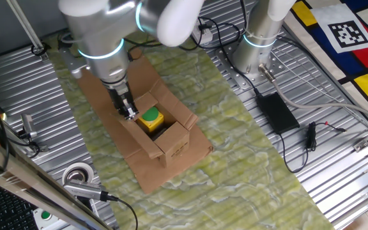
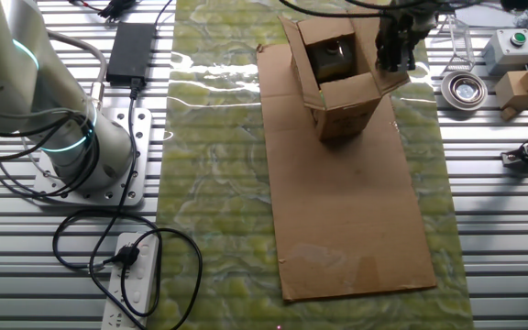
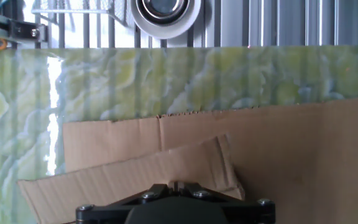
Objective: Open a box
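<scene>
On the flat cardboard sheet [image 2: 351, 229] laid over the bench's green mat [image 1: 248, 160], the box [image 1: 161, 131] stands with its flaps folded out, a yellow and green object [image 1: 151, 119] showing inside. At one flap's edge the tool [image 1: 129, 112] appears pressed together, likely pushing that flap outward, though whether it pinches the cardboard is unclear.

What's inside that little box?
The box holds a yellow block with a green round top. The box walls and the gripper cover its lower part, and anything beneath it is hidden.
</scene>
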You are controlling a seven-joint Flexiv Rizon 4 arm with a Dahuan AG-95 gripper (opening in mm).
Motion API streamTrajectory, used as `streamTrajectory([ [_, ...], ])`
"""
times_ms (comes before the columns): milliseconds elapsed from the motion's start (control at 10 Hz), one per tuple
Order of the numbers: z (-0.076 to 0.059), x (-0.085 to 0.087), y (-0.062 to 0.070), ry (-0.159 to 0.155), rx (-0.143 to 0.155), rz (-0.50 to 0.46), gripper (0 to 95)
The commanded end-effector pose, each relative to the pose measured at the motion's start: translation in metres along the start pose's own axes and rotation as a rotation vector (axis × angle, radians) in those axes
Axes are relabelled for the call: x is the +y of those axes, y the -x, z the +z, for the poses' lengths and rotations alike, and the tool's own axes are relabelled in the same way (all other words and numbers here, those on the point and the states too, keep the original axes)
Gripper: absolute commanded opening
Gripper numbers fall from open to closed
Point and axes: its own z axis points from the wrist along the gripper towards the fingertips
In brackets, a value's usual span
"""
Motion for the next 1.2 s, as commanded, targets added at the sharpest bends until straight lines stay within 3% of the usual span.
streamTrajectory([
  [100,-0.001,-0.001,0.000,-0.015,-0.114,-0.022,0.0],
  [200,0.000,-0.002,0.000,-0.020,-0.182,-0.035,0.0],
  [300,0.000,-0.002,0.000,-0.019,-0.210,-0.038,0.0],
  [600,0.008,-0.004,0.002,-0.002,-0.213,-0.024,0.0],
  [1200,0.021,0.001,0.002,-0.011,-0.237,-0.029,0.0],
])
